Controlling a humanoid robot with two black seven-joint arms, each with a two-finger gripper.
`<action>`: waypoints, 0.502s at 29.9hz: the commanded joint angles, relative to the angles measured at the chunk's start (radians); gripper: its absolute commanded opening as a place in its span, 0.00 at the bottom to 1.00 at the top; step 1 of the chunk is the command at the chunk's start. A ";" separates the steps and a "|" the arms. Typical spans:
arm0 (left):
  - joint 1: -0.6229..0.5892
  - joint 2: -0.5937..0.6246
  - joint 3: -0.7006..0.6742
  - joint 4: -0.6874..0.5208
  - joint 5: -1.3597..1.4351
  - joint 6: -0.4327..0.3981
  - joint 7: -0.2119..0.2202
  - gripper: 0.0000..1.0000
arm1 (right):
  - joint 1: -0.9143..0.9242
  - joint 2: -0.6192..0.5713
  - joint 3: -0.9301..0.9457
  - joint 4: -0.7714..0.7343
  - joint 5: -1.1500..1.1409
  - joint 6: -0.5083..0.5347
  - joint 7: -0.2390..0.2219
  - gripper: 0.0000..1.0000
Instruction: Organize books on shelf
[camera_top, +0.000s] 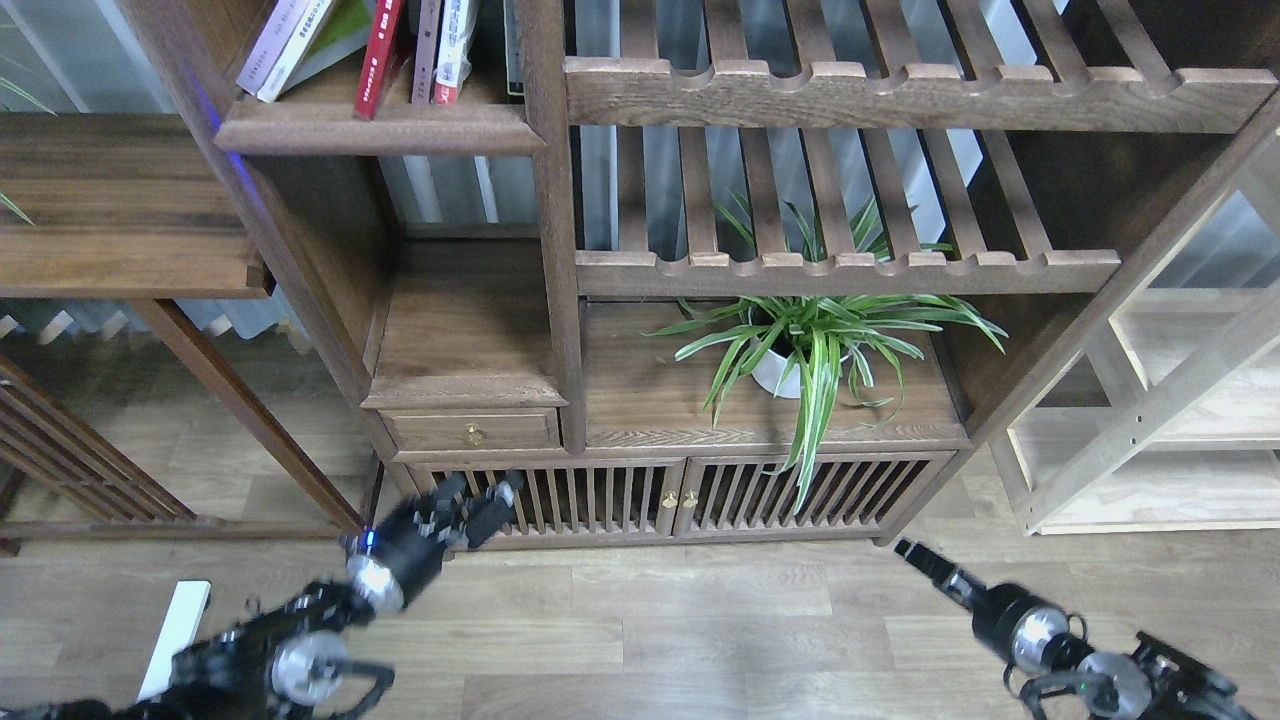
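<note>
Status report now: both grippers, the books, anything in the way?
Left gripper open, empty, low by cabinet. Right gripper low, state unclear. Books leaning on shelf. Nothing blocking.

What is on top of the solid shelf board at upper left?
On the shelf stand several books: pale ones leaning at left, a red one tilted, others upright beside it. Their tops are cut off by the frame edge.

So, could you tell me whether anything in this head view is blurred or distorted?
Head view: the left gripper is smeared by motion blur; the right gripper is small and dark; the books, shelf and potted plant are sharp; the cabinet's uprights splay outward, suggesting wide-angle distortion.
</note>
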 joint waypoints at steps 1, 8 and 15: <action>-0.103 0.000 -0.004 -0.025 0.000 0.000 0.000 1.00 | 0.076 -0.036 0.001 0.058 -0.001 0.000 0.000 1.00; -0.192 0.000 -0.004 -0.142 0.002 0.000 0.000 1.00 | 0.156 -0.113 -0.004 0.201 -0.001 0.000 -0.004 1.00; -0.264 0.000 -0.004 -0.192 0.003 0.000 0.000 1.00 | 0.243 -0.172 -0.004 0.259 -0.026 0.000 -0.027 1.00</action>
